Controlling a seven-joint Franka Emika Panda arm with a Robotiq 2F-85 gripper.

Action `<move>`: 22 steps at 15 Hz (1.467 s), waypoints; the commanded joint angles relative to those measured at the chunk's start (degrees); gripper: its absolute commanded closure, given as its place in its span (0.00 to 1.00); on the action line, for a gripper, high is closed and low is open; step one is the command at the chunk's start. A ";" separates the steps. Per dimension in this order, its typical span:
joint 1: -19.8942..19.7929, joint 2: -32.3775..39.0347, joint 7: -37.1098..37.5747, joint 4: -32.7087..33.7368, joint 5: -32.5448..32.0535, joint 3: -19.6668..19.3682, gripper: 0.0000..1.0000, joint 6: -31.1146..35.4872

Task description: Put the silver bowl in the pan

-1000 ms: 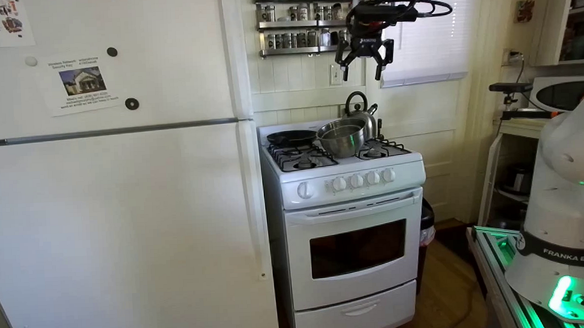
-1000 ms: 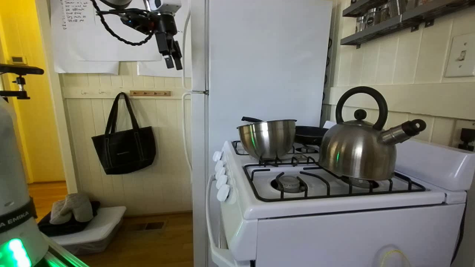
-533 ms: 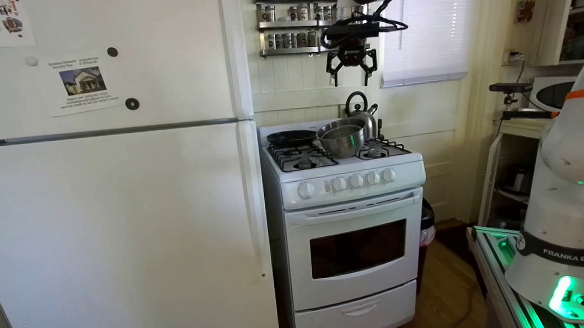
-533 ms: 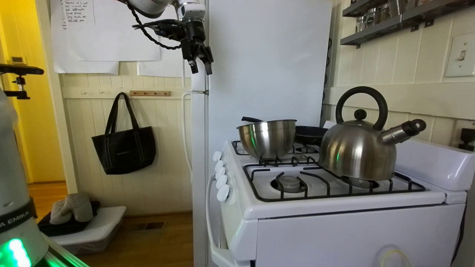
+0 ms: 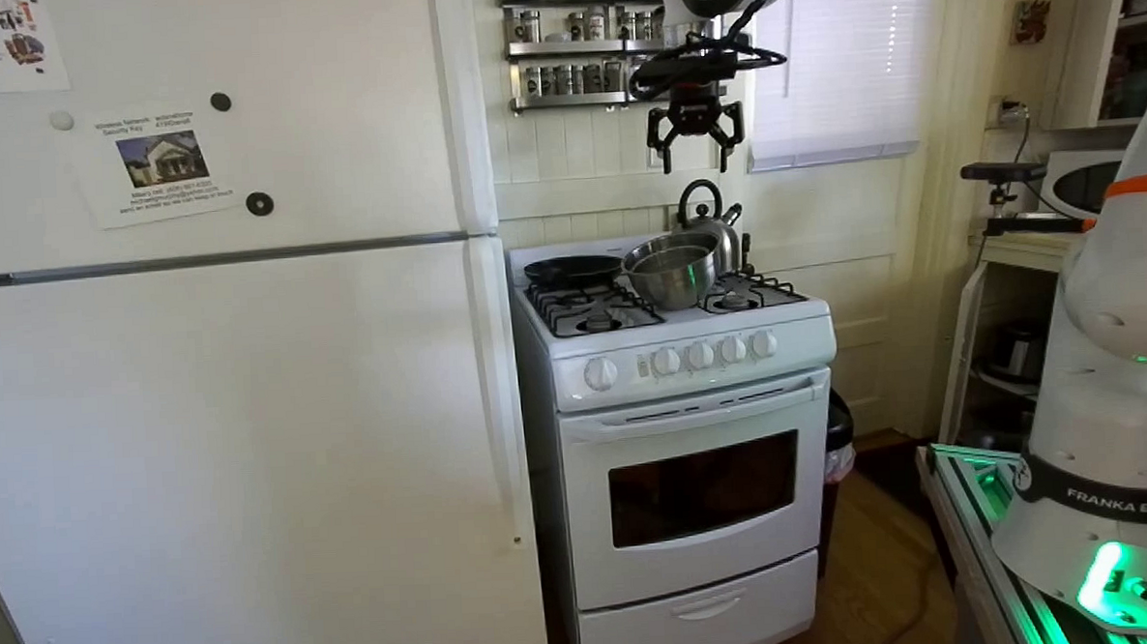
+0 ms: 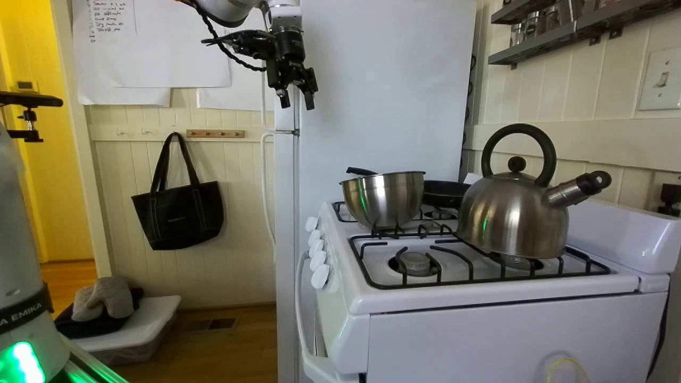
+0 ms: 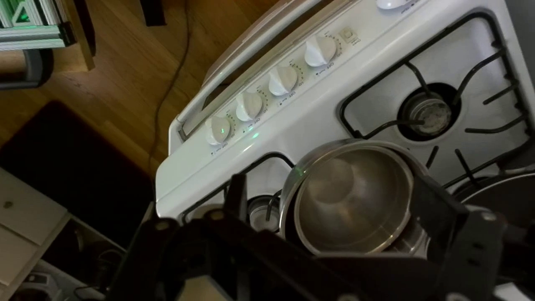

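Note:
The silver bowl [image 5: 673, 277] stands on the stove in both exterior views [image 6: 384, 199]. In the wrist view, a smaller metal bowl [image 7: 351, 196] sits tilted inside a larger metal bowl [image 7: 288, 196]. The dark pan [image 5: 573, 272] lies on the back burner beside the fridge. The bowl partly hides the pan in an exterior view [image 6: 446, 194], and the pan's rim shows at the right edge of the wrist view [image 7: 508, 196]. My gripper [image 5: 695, 167] is open and empty, well above the stove; it also shows in an exterior view [image 6: 297, 101] and the wrist view [image 7: 332, 190].
A steel kettle [image 6: 513, 218] with an arched handle stands at the back of the stove [image 5: 690, 336], close to the bowl. The white fridge [image 5: 249, 423] rises beside the stove. Spice shelves [image 5: 571, 47] hang on the wall behind.
My gripper has moved over toward the stove and slightly lower, and has turned a little. It stays open. The bowl, pan and kettle have not moved.

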 commanded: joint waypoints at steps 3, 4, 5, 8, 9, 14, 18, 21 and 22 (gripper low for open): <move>0.88 -0.36 -7.04 -3.69 2.24 -5.86 0.00 8.09; 0.47 0.18 -7.06 -4.22 2.12 -6.77 0.00 8.93; 0.18 1.02 -7.48 -4.35 2.09 -7.71 0.00 9.30; -0.34 3.19 -7.76 -4.75 2.62 -9.89 0.00 9.17; -0.54 4.33 -7.76 -4.61 2.70 -10.54 0.00 8.86; -1.36 9.15 -6.60 -4.28 3.23 -12.88 0.00 7.51; -1.10 9.29 -7.23 -4.31 2.04 -13.15 0.00 7.65; -1.40 12.15 -6.71 -2.53 2.63 -13.64 0.00 7.19; -1.49 13.16 -6.99 -2.05 3.00 -13.91 0.00 7.11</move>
